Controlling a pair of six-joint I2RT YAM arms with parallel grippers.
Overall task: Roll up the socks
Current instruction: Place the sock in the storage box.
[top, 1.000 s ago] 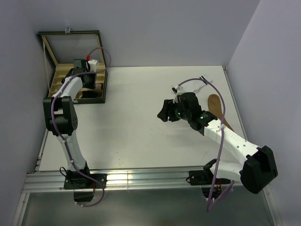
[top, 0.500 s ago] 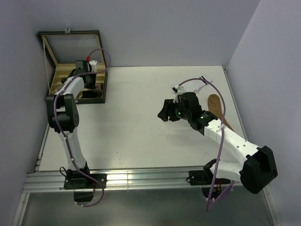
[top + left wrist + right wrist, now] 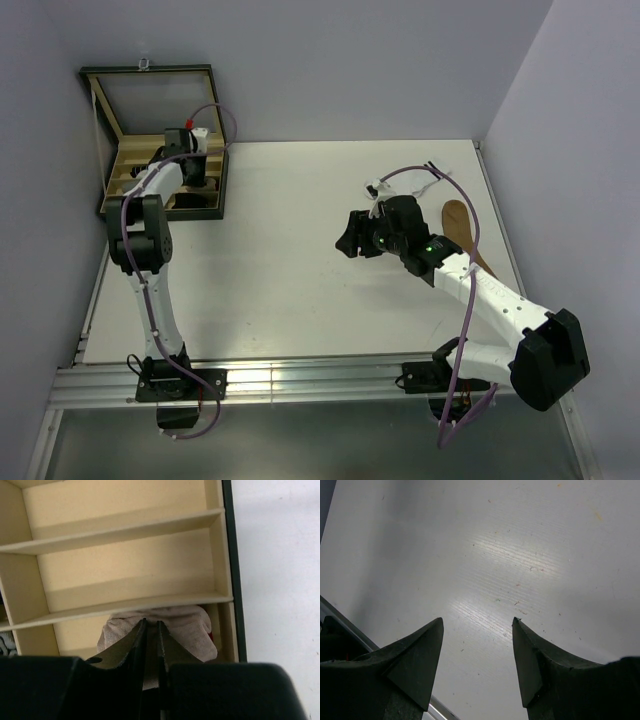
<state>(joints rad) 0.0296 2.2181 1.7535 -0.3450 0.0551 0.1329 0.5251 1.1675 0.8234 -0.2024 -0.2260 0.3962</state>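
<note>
Seemingly, beige sock (image 3: 186,628), in divided box (image 3: 125,524) compartment

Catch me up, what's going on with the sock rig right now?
The left arm's fingers are down in one compartment of the wooden box at the table's far left corner. They are nearly closed at a bunched pale sock sitting there; whether they actually pinch the fabric is unclear. The right arm's fingers hover open and empty above the table. A brown sock lies flat beside that arm, not yet rolled.
</note>
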